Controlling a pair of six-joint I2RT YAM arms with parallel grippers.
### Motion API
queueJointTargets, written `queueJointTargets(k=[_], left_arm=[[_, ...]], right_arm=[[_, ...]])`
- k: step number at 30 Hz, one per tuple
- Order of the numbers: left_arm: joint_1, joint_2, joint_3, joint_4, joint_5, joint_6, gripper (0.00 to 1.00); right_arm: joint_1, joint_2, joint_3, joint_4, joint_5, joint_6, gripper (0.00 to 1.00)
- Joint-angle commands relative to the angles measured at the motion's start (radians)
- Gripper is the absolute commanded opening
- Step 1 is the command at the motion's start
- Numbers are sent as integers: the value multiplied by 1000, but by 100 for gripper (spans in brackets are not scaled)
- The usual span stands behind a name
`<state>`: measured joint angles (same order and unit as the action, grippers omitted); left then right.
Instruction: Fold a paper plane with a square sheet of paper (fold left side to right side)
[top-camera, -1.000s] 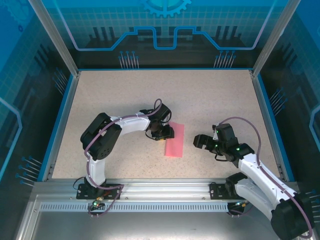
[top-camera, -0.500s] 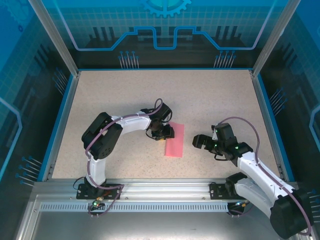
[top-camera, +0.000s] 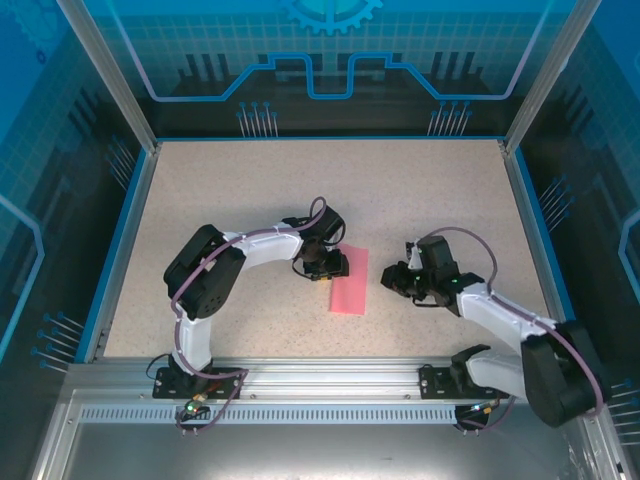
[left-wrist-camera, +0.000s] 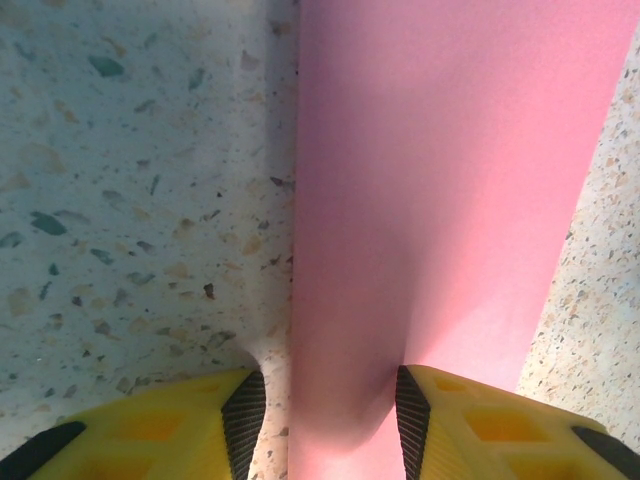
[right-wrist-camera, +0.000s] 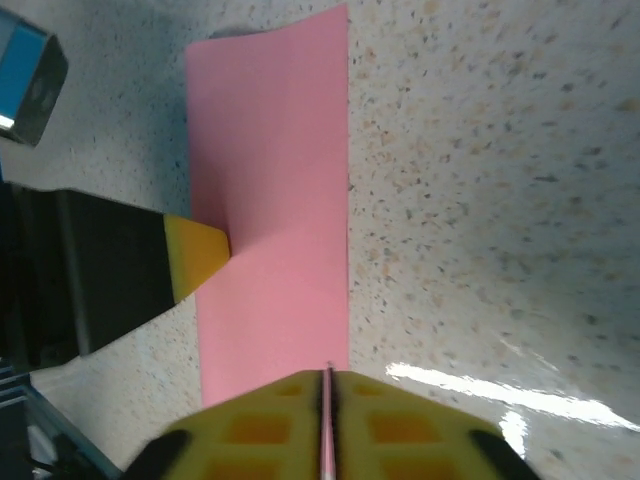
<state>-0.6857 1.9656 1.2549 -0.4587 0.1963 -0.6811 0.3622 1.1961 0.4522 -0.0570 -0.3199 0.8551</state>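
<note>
While the speckled table (top-camera: 420, 190) is spreading wide beneath both arms, the square sheet of paper (top-camera: 350, 285) is lying flat near its middle as a narrow pink rectangle. The left gripper (left-wrist-camera: 328, 400) is sitting at the paper's left edge, its fingers (left-wrist-camera: 245, 420) standing partly apart and straddling that edge, one pad on the pink, the other just beside it. The right gripper (right-wrist-camera: 328, 385) is facing the opposite edge with fingers pressed together. A thin pink line is showing in their seam, possibly pinched paper, though that is unclear.
</note>
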Motion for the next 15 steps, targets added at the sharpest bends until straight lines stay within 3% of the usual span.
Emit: queueJointTargets(k=[1,4,15], left_arm=[[-25,92,-21,-8,-36,5,45],[-25,92,-21,-8,-35,4,45],[-26,93,-16,-12,-37,6,45]], right_arm=[[36,84,64,96,-43,24,5],[66,152,96,106,-26,19,1],[109,344,173,48,16,-11,0]])
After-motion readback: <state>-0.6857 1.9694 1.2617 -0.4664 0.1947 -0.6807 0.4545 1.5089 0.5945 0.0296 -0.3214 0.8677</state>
